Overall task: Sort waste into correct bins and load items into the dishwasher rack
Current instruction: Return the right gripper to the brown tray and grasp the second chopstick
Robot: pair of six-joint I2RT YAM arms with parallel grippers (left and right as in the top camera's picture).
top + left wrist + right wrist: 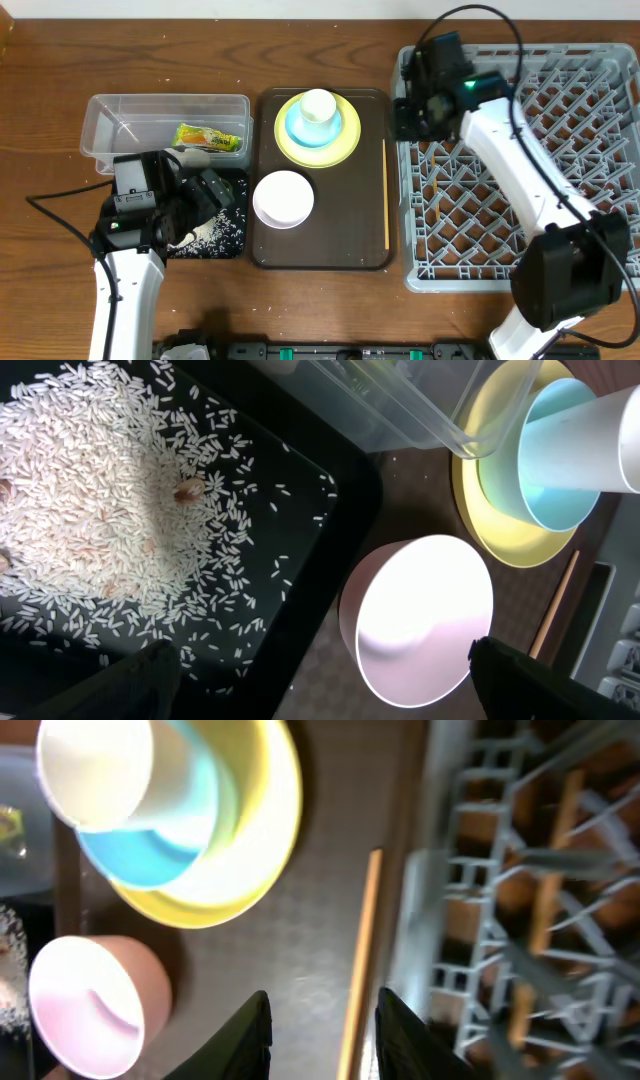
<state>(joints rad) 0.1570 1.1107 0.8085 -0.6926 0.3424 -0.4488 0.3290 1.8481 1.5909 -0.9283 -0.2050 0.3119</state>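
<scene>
The right gripper (pixel 322 1020) hangs empty with its fingers apart. The wooden chopstick (pixel 362 940) lies just beneath it on the brown serving tray (pixel 330 910). Its long axis runs through the gap between the fingers, so they would close across it, and it lies parallel to the dishwasher rack (pixel 480 920) wall just beside it. The left gripper (pixel 320 670), also spread and empty, is well apart over the black tray (pixel 345 510), so the right arm looks better placed.

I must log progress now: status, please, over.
Left tool open over rice in black tray. Right tool open above chopsticks. Wrapper in clear tub. Dishes not yet in rack.
</scene>
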